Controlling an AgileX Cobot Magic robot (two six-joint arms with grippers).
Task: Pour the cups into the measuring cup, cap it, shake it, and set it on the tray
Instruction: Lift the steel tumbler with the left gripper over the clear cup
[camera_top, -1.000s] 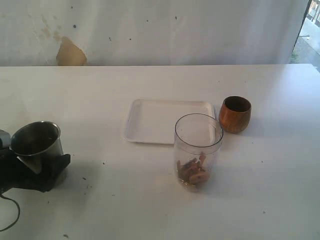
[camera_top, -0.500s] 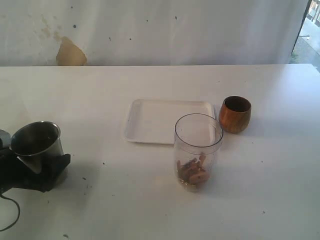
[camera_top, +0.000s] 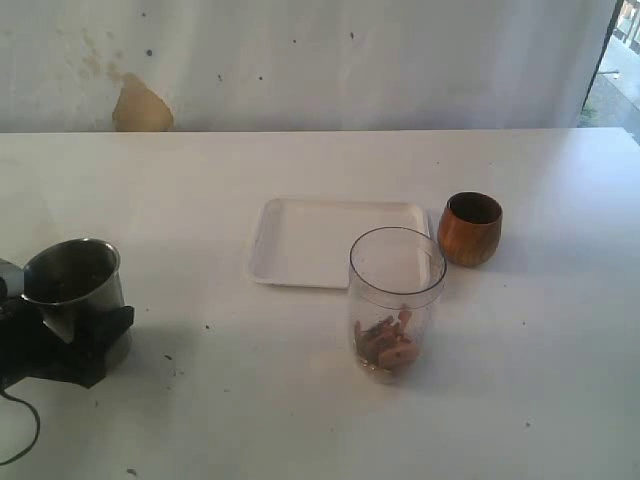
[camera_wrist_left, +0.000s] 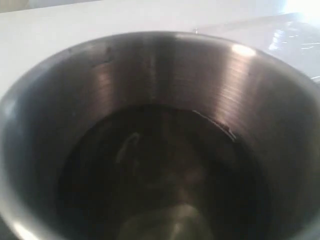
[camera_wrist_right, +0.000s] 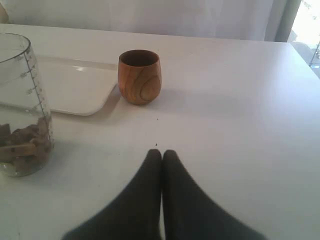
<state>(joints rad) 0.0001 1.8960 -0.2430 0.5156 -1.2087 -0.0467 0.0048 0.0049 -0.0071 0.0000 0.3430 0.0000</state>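
Note:
The steel tumbler (camera_top: 74, 283) stands at the table's far left, with my left gripper (camera_top: 72, 338) shut around its lower body. In the left wrist view the tumbler's dark inside (camera_wrist_left: 165, 90) fills the picture and hides the fingers. The clear measuring cup (camera_top: 396, 298) stands mid-table with brown pieces in its bottom; its graduated wall (camera_wrist_right: 22, 95) shows in the right wrist view. The brown wooden cup (camera_top: 470, 228) (camera_wrist_right: 140, 76) stands upright beside the white tray (camera_top: 320, 243) (camera_wrist_right: 75, 92). My right gripper (camera_wrist_right: 162, 153) is shut and empty, well above bare table, apart from the wooden cup.
A tan patch (camera_top: 140, 106) marks the wall behind the table's far edge. A black cable (camera_top: 22, 440) loops at the front left corner. The right arm does not show in the exterior view.
The left gripper and the steel tumbler have shifted slightly to the left. Everything else stays put.

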